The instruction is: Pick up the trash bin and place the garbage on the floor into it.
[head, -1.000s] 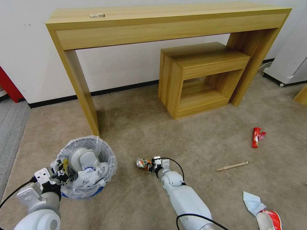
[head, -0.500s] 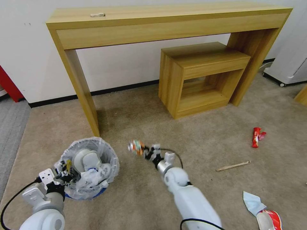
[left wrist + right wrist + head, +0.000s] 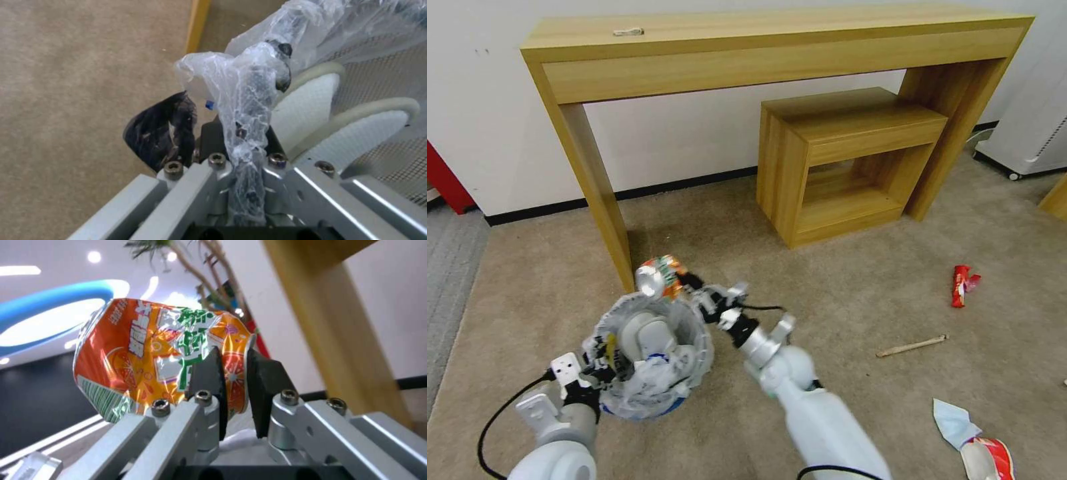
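The trash bin (image 3: 650, 363), lined with crinkled clear plastic, hangs low at the front left of the beige floor (image 3: 840, 293). My left gripper (image 3: 602, 360) is shut on its rim and liner (image 3: 249, 100). Two white slippers (image 3: 311, 110) lie inside it. My right gripper (image 3: 690, 287) is shut on the rim of a crushed orange can (image 3: 657, 277), held just above the bin's far edge; the can (image 3: 146, 346) is pinched between the black fingers (image 3: 206, 380). More garbage lies to the right: a red wrapper (image 3: 960, 285), a wooden stick (image 3: 912, 346), a mask (image 3: 954, 421) and a red-white packet (image 3: 988, 460).
A long wooden console table (image 3: 760, 47) stands against the wall, its left leg (image 3: 597, 193) just behind the bin. A smaller wooden table (image 3: 847, 160) sits under it. A white appliance (image 3: 1034, 127) is at the far right, grey carpet (image 3: 450, 267) at the left.
My right gripper has lifted the can off the carpet and carried it up and left to the bin's far rim. My left gripper has brought the bin rightward toward it.
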Tool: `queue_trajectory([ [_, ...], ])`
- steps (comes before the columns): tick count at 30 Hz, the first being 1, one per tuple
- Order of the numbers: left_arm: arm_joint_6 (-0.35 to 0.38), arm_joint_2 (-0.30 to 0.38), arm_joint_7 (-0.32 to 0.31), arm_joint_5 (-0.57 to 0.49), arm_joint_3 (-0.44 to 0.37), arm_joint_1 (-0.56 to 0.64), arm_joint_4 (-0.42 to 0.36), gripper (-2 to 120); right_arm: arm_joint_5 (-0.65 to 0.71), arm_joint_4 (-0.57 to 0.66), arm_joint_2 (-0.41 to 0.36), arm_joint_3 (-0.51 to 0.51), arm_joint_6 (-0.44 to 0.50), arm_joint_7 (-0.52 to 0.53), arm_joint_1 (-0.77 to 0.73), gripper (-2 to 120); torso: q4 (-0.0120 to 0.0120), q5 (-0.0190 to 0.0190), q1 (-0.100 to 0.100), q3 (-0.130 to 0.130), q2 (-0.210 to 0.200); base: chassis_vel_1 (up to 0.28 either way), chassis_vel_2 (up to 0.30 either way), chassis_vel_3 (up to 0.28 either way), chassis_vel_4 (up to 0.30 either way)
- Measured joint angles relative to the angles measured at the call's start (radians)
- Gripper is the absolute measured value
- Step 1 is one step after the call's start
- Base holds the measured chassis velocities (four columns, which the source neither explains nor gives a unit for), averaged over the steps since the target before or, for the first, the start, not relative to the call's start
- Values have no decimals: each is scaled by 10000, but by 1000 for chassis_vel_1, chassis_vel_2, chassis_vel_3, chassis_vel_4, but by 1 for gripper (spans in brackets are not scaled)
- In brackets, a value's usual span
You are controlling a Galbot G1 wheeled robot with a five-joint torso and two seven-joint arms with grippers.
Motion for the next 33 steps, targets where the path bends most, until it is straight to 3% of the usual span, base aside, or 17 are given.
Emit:
queue_trajectory([
  [9, 0, -53, -10, 142, 203, 84, -152, 1, -424, 93, -172, -460, -159, 104, 27, 15, -1, 0, 0, 0, 0, 0, 0, 0, 0],
  [11, -4, -51, -11, 145, 157, 55, -100, 1, -463, 194, -339, -457, -190, 6, -56, 27, -2, 0, 0, 0, 0, 0, 0, 0, 0],
  [25, -21, 162, -81, -34, -630, -232, 403, 1, -262, 988, -1153, 238, 113, -221, -395, 73, -1, 0, 0, 1, 0, 0, 0, 0, 0],
  [28, -43, 284, -414, -354, -921, -389, 524, 1, -162, 1701, -1354, 942, 306, 748, -583, 89, -1, 0, 0, 0, 0, 0, 0, 0, 0],
  [29, -43, 284, -414, -354, -921, -389, 524, 1, -162, 1701, -1354, 942, 306, 748, -583, 89, -1, 0, 0, 0, 0, 0, 0, 0, 0],
  [32, -112, 386, -736, -345, -1123, -480, 609, 1, -383, 2242, -1585, 2002, 812, 2785, -878, 99, -1, 0, 0, 0, 0, 0, 0, 0, 0],
  [33, -112, 386, -736, -345, -1123, -480, 609, 1, -383, 2242, -1585, 2002, 812, 2785, -878, 99, -1, 0, 0, 0, 0, 0, 0, 0, 0],
])
